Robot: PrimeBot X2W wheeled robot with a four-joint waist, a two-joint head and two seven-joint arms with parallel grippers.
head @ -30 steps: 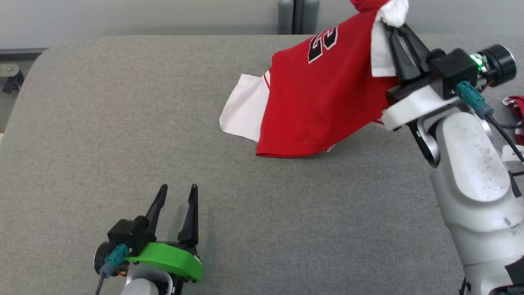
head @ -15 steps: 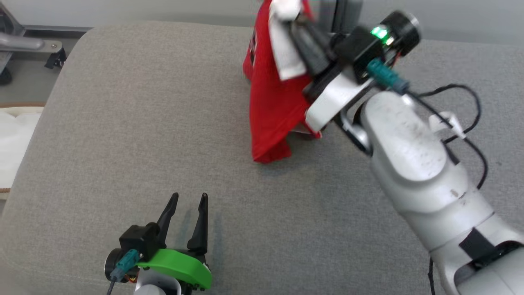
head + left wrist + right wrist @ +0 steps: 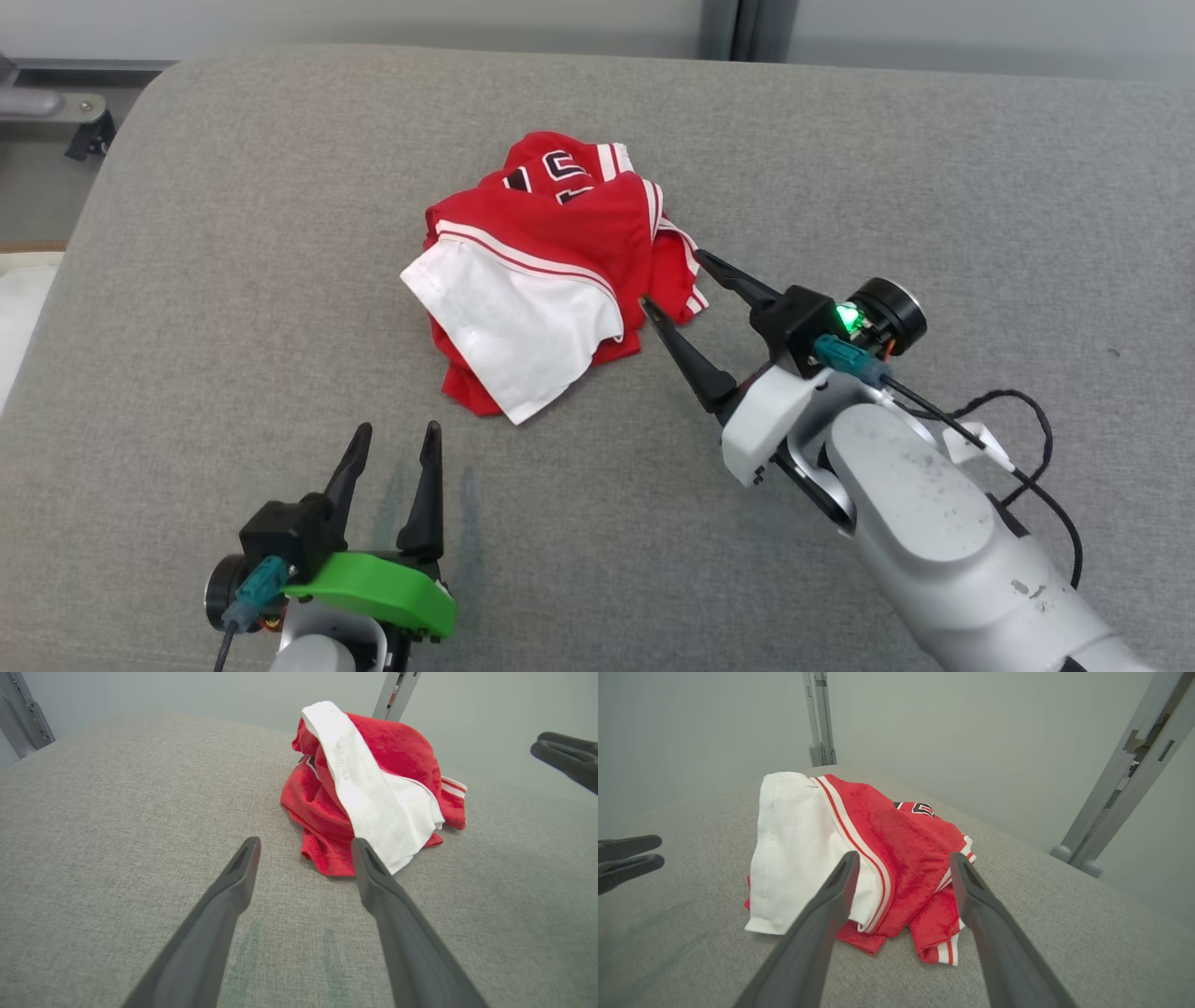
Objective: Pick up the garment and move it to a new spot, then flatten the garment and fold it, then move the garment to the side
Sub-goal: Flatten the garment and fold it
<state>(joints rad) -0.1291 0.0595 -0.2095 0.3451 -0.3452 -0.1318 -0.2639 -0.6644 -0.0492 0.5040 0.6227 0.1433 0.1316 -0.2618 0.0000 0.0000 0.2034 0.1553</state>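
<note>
A red and white jersey (image 3: 546, 271) lies crumpled in a heap on the grey table (image 3: 233, 280), its white inside turned up at the near left. My right gripper (image 3: 674, 277) stands open just right of the heap, fingertips at its edge, holding nothing. In the right wrist view the jersey (image 3: 878, 858) sits right beyond that gripper (image 3: 901, 856). My left gripper (image 3: 397, 432) is open near the front edge, well short of the heap. The left wrist view shows the jersey (image 3: 373, 788) ahead of the left gripper (image 3: 303, 842).
A grey metal post (image 3: 738, 28) stands behind the table's far edge. A metal frame part (image 3: 56, 112) shows past the far left corner, with something pale (image 3: 19, 308) off the left edge. A black cable (image 3: 1018, 448) trails from my right arm.
My right gripper held the jersey up in the air, then opened and let it go. The jersey now lies in a heap on the table. The head camera shifted too.
</note>
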